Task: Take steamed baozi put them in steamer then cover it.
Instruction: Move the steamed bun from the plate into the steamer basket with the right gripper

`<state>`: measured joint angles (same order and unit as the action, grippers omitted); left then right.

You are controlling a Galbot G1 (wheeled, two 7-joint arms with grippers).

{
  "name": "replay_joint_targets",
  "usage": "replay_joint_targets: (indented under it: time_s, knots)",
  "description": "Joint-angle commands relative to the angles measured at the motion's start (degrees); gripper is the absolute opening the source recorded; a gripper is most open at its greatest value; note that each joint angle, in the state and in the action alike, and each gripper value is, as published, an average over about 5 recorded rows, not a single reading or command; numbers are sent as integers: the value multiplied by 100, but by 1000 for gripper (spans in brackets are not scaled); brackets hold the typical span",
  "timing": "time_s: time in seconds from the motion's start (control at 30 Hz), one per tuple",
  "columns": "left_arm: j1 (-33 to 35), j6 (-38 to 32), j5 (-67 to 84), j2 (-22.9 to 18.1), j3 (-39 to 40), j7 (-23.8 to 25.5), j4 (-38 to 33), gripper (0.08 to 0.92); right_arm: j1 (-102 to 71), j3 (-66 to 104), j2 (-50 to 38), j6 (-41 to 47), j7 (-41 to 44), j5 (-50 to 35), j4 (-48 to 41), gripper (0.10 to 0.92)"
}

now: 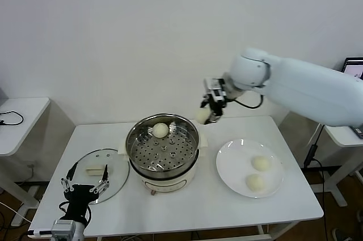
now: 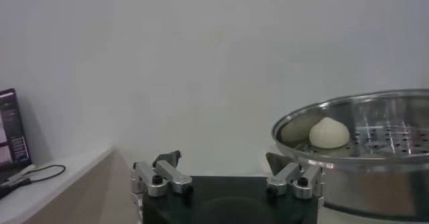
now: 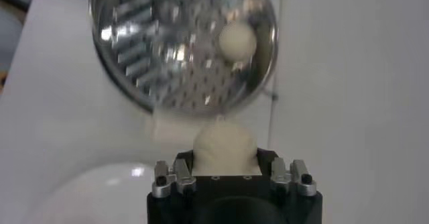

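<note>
Above the far right edge of the steamer (image 1: 163, 150), right hand (image 1: 207, 111) raised off the counter (image 1: 187, 207), closed partway on one baozi (image 1: 202, 115) with the bun held between the fingers. From the right wrist view, held bun (image 3: 224, 146) seen just ahead of the hand (image 3: 228, 172), with the steel basket (image 3: 181, 41) lying beyond it.

Key relation for the coming move: basket centre lies to the left of and nearer than the carried bun, and below it. Judged next step: shift left and toward the near side, descend, then release over a bare patch of the perforated floor. One bun (image 1: 160, 130) already inside, resting at the far side of the basket; better to set down clear of it. No long axis to align, being round on round.

Two more buns (image 1: 260, 163) and (image 1: 255, 182) waiting on the white plate (image 1: 227, 164), right of the steamer and closer to the right arm, so probably that arm's work again.

Glass cover (image 1: 113, 167) flat on the counter left of the steamer, handle up. Left hand (image 1: 86, 187) parked raised at the near left, fingers spread wide, empty, just by the cover and clearly the nearer arm for the covering step. Task judged under halfway.
</note>
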<state>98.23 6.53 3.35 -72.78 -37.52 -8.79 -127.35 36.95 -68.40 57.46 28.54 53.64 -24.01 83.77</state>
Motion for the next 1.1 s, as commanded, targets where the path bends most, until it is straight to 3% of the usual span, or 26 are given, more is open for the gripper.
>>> replay_joint_targets:
  time_s: [0.03, 0.53, 1.1]
  knots:
    - [6, 2, -5, -27, -38, -3, -11, 823, -276, -112, 1601, 346, -360, -651, -616, 596]
    - [21, -2, -23, -138, -97, -4, -65, 823, -1583, 235, 3186, 432, -579, -141, -2623, 602]
    - [0, -24, -23, -144, -70, -6, -12, 823, -1832, 247, 3285, 443, -536, 115, -2865, 602]
